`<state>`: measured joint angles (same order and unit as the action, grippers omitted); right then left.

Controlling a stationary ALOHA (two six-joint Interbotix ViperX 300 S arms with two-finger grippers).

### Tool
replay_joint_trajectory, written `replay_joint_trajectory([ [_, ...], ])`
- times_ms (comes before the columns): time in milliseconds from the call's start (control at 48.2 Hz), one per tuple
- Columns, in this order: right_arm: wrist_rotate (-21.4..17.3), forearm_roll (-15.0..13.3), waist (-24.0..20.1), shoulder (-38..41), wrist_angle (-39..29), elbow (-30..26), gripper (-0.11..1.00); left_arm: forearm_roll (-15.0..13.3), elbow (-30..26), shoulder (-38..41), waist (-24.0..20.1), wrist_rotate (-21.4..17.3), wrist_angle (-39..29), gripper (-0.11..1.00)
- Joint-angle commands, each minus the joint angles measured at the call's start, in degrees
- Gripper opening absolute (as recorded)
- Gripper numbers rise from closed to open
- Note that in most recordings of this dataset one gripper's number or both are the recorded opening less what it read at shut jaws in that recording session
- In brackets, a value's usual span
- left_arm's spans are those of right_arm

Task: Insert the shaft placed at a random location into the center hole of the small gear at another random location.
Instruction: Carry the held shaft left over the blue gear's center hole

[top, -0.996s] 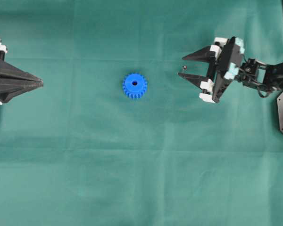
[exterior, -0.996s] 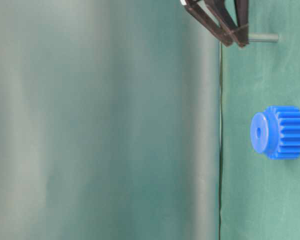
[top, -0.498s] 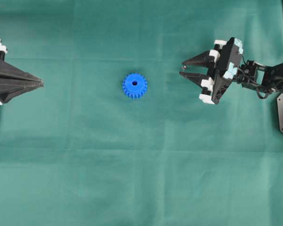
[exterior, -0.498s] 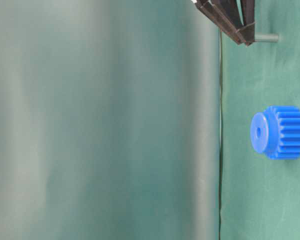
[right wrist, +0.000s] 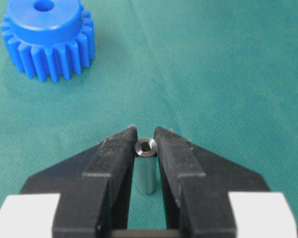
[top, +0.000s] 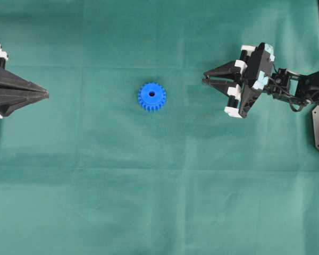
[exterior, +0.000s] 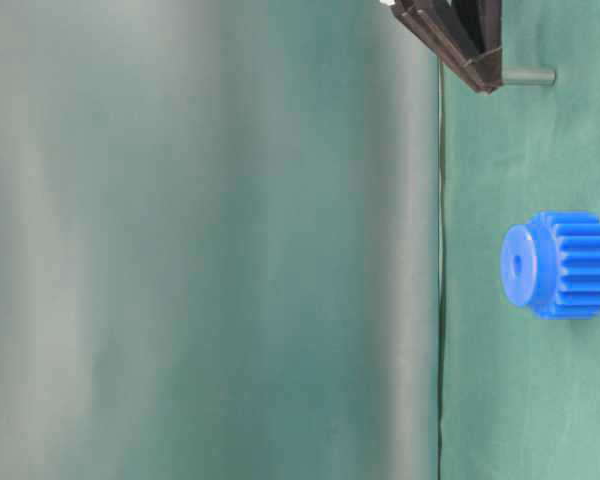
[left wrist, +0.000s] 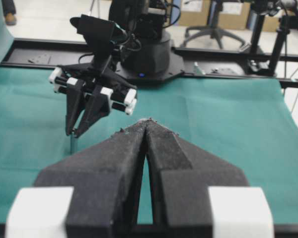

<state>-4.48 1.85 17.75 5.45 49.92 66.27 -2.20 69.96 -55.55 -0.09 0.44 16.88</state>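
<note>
Plainly, right claw [right wrist: 145,136] grips one shaft [right wrist: 145,168]; one small gear [top: 151,96]; left claw [left wrist: 148,124] closed.

No legible text, label, brand, number or sign in any view. White papers on the brown cardboard boxes [left wrist: 208,11] behind the work table, seen by the left wrist camera, are too blurred to read.
</note>
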Motion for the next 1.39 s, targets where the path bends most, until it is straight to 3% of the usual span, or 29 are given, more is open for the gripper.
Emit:
replay_joint_trajectory([
  [0,-0.3,-0.1,-0.4,-2.1,0.3,-0.4,0.16,-0.2,-0.6,0.3,0.1,0.1,0.4,-0.01],
  [124,-0.7,-0.2,-0.9,-6.9,-2.5,-1.0,0.16,-0.2,-0.6,0.3,0.0,0.1,0.4,-0.01],
  [332,0.1,-0.1,-1.1,-15.9,-13.7,-3.3,0.16,-0.2,-0.6,0.3,0.1,0.2,0.5,-0.01],
  [498,0.2,-0.7,-1.8,-19.0,-18.4,-4.1,0.16,-0.2,-0.5,0.3,0.0,0.1,0.5,-0.01],
  [830,0.2,-0.5,-4.0,-16.9,-18.3,-6.6,0.16,-0.2,-0.5,0.5,0.0,0.2,0.5,-0.01],
  [1369,1.1,-2.2,-7.9,-4.1,-22.7,-24.0,0.16,-0.2,-0.4,0.5,0.0,0.2,0.6,-0.01],
])
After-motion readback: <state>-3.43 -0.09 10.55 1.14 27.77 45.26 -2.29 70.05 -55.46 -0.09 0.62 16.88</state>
